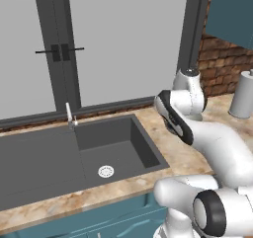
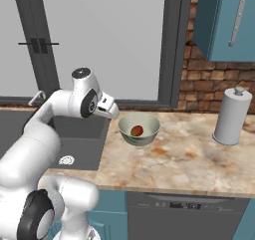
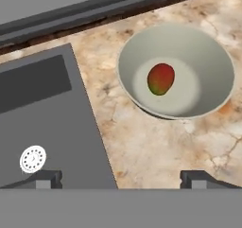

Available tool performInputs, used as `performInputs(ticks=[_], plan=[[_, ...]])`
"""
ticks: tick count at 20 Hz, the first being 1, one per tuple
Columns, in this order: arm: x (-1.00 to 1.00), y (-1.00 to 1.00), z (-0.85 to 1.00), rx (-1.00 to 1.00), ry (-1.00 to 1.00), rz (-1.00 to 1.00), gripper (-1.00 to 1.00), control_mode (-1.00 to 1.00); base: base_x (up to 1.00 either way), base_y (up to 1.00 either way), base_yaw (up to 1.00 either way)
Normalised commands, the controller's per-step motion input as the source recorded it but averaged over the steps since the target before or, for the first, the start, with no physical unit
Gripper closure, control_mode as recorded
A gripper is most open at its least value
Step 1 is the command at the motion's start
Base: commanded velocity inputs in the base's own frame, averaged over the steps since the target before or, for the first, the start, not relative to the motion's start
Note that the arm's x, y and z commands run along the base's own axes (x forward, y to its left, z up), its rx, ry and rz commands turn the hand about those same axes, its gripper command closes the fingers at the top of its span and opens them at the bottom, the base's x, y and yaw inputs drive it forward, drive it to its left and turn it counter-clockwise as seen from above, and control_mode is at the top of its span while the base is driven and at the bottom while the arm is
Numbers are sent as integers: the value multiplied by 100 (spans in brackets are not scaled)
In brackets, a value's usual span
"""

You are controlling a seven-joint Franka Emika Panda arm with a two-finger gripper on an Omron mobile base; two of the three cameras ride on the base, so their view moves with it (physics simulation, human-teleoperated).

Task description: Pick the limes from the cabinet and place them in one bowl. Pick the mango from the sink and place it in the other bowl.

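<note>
Marbled counter (image 2: 184, 159) runs beside the dark sink (image 1: 59, 153), and I see the mango (image 3: 160, 79) lying inside a pale bowl (image 3: 215, 57) just right of the basin. My hand (image 3: 121, 179) hangs above the counter, fingers spread wide, holding nothing.

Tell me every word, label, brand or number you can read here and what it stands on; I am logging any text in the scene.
None can be read.
The grey canister on the counter is plain.
The pale bowl holding the mango bears no mark.
The appliance panel under the counter carries small dark marks, too blurred to read.
</note>
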Motion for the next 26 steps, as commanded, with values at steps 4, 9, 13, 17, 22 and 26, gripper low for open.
performInputs(ticks=[4, 9, 13, 17, 22, 26], plan=[[-75, 6, -61, 8, -1, 25, -100, -100, 0, 0, 0], [-19, 4, -11, 0, -7, 10, -100, -100, 0, 0, 0], [-23, 0, -13, -3, 2, 1, -100, 100, -21, 0, 2], [0, 0, 0, 0, 0, 0, -100, 100, -95, 0, 10], [0, 0, 0, 0, 0, 0, -100, 100, -60, 72, 8], [0, 0, 0, 0, 0, 0, -100, 100, -38, 100, 5]])
